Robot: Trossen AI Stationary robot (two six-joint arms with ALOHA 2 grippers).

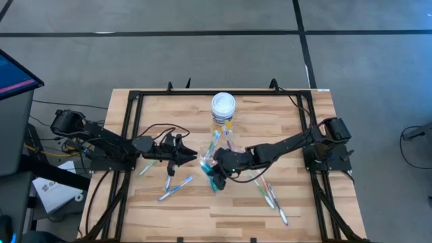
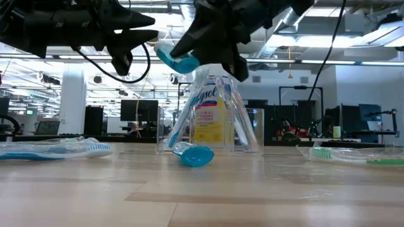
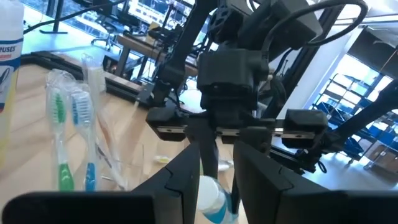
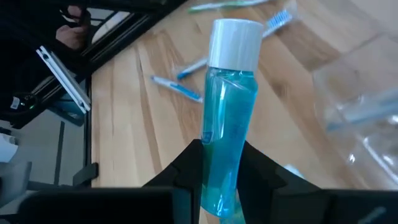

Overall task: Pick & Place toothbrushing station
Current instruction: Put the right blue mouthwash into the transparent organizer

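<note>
Your right gripper [image 4: 221, 165] is closed around a small teal tube [image 4: 227, 118], white cap pointing away from the wrist, holding it in the air just beside the clear cup [image 1: 208, 160] near the table's middle, probably so it can drop in. The cup already holds a few toothbrushes [image 3: 65, 134]. A second teal tube [image 2: 193, 154] lies on the table in front of the cup, and more toothbrushes [image 1: 174, 187] lie scattered around. Your left gripper [image 1: 191, 156] hovers just beside the cup; its fingers appear slightly apart and empty. The yellow jar [image 1: 223, 111] stands behind the cup.

Two teal tubes [image 2: 178, 61], one cup [image 2: 246, 129]
</note>
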